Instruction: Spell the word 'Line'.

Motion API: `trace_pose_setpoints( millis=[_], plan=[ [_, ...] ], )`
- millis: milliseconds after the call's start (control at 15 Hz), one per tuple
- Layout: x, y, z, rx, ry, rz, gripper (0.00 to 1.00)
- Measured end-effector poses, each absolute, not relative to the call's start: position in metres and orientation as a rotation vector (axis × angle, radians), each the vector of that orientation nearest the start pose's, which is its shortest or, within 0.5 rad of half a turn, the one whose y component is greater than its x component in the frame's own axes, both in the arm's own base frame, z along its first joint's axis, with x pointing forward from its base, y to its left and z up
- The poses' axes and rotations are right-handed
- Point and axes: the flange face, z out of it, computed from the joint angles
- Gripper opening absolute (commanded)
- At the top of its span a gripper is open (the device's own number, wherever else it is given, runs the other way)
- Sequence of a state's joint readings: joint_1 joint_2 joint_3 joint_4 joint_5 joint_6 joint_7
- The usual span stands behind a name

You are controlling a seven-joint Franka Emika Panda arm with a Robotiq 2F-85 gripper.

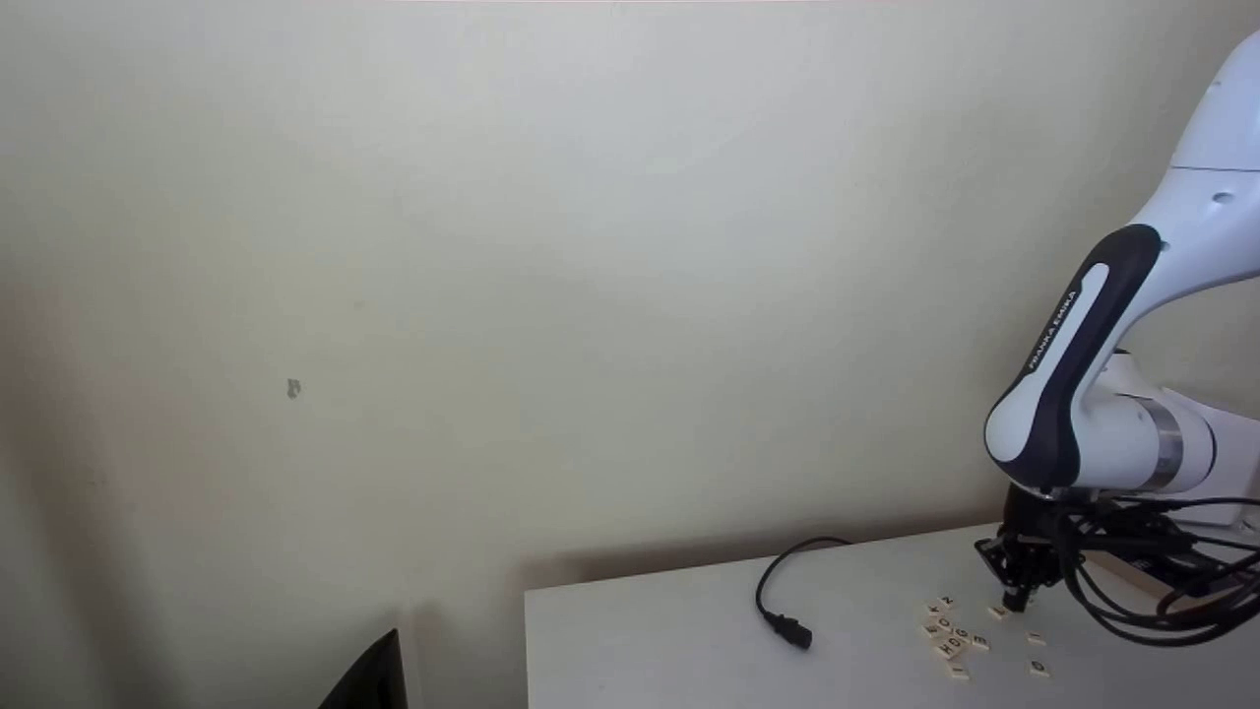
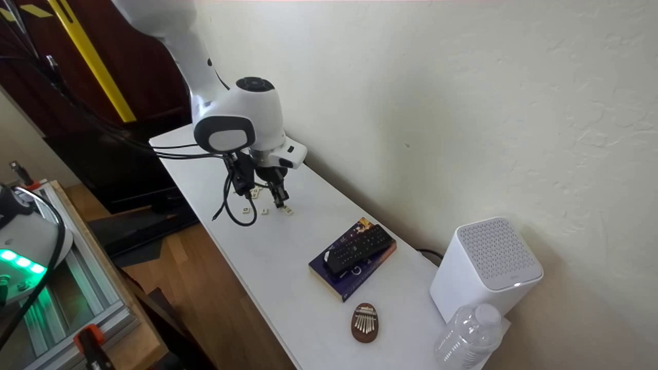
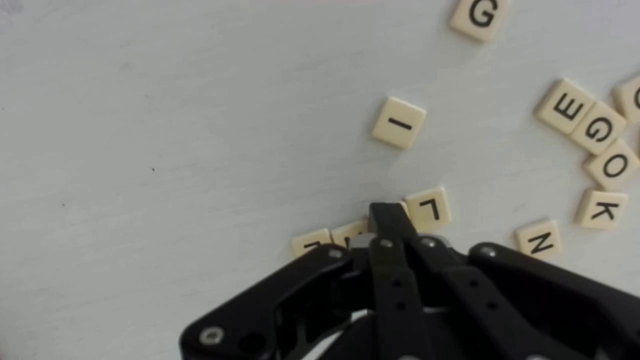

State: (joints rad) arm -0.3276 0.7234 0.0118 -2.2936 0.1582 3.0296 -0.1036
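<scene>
Black metal gripper (image 3: 392, 220): pressed together, nothing seen pinched | Small square cream tile with black L (image 3: 429, 210): 3 o'clock from it | Mostly covered cream tile (image 3: 404, 205): next to L | Cream middle tile (image 3: 347, 228), cream end tile (image 3: 306, 241): toward 9 o'clock, letters half hidden | 'Line': row of four looks nearly made; maybe only straightening left

The arm (image 1: 1181, 236) is white and smoothly rounded, with a black band (image 1: 1096, 335) around a slim white inset and white FRANKA EMIKA lettering (image 1: 1052, 331) (it runs lengthwise). A silvery-grey ring (image 1: 1167, 443) circles a white cylindrical section; in an exterior view, a dark disc (image 2: 254, 84) sits on the shell. Black cables (image 1: 1162, 644) form loops, and the hand (image 3: 393, 220) is mostly black, with angular linkages and round, silvery screw heads (image 3: 212, 335).
</scene>
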Motion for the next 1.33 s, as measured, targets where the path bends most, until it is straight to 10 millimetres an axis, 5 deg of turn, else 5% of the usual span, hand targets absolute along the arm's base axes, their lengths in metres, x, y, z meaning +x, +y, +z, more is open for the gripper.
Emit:
trace_pose_setpoints(
  millis=[1333],
  plan=[
    [0.4662, -0.1552, 0.045, -3.096, 0.447, -0.053, 0.0]
  ],
)
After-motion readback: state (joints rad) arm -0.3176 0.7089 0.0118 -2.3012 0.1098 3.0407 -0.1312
